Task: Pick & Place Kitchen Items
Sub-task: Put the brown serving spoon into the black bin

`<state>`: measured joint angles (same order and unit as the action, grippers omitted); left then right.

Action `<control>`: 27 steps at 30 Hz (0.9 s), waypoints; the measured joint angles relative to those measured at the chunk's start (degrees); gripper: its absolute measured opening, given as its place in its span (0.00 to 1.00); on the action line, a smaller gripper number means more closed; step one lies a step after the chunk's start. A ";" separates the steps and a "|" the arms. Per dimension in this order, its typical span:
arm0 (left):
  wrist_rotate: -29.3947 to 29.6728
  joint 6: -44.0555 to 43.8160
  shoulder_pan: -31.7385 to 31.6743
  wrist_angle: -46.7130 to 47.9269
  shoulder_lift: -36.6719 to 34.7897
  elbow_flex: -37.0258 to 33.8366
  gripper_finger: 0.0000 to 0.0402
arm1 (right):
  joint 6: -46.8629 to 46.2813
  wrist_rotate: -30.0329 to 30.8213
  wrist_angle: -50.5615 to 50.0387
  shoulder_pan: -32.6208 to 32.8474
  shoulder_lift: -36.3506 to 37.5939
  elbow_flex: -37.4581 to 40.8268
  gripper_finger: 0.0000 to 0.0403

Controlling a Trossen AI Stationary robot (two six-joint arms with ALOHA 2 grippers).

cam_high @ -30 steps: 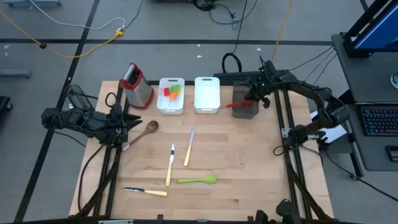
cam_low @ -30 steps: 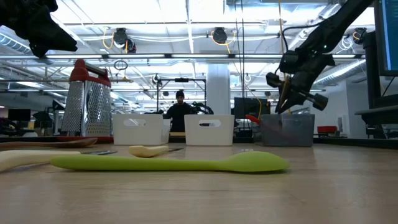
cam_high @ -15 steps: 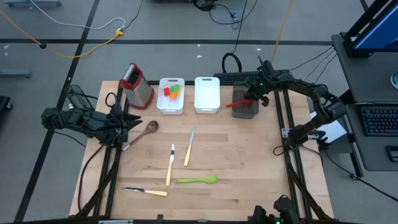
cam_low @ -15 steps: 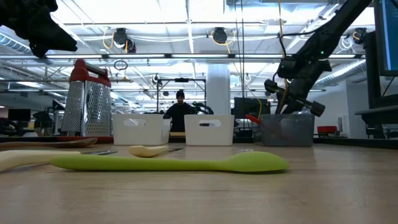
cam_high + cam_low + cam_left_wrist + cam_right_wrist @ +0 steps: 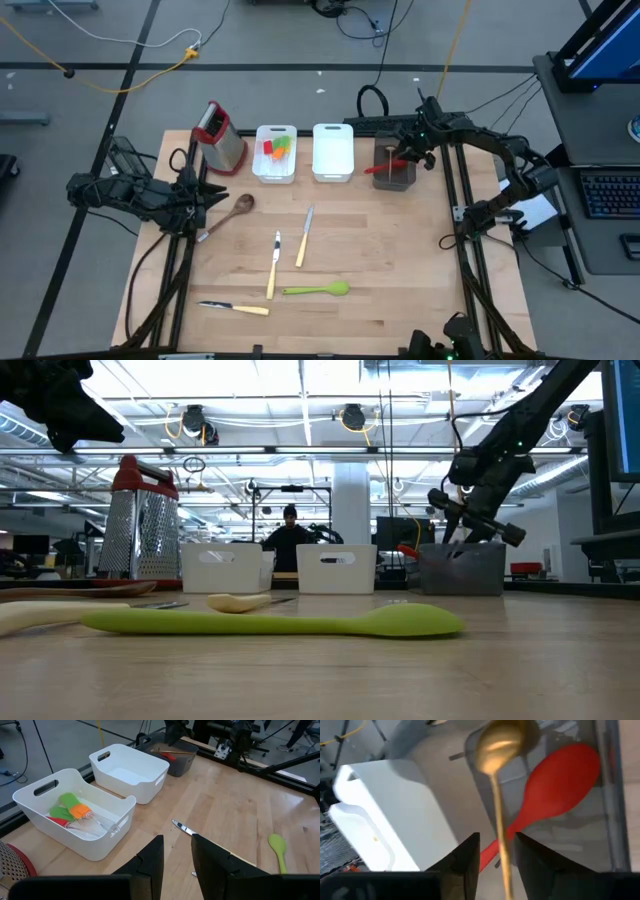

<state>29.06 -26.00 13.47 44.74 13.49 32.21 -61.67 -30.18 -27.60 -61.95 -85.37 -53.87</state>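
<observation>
My right pincer [image 5: 403,160] hovers over the dark bin [image 5: 394,176] at upper right, fingers spread around the wooden spoon [image 5: 497,780]; let it drop beside the red spoon [image 5: 555,785], then lift straight up.

Grey floor [image 5: 280,40] w/ dark tape lines, yellow + white cables trailing across. Wood surface [image 5: 400,280] in the middle. Desk [image 5: 600,200] at right w/ keyboard [image 5: 612,195] and blue screen [image 5: 612,35]. Low view: big open room, ceiling light strips [image 5: 300,405], beams w/ hanging cable loops, white pillar [image 5: 352,490], person [image 5: 290,535] in dark top standing far back.
</observation>
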 joint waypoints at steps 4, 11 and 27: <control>0.00 0.02 0.00 -0.01 0.01 0.00 0.25 | 0.62 -0.01 0.64 0.04 2.83 0.00 0.28; 0.00 0.31 0.00 -0.03 0.00 0.00 0.25 | 4.34 0.09 0.80 1.87 11.66 0.00 0.21; 0.00 2.03 0.00 -5.25 -0.01 0.00 0.25 | 20.21 13.78 1.51 15.59 27.78 0.00 0.00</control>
<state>29.06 -23.97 13.47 39.49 13.48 32.21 -41.45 -16.40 -26.09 -46.37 -57.59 -53.87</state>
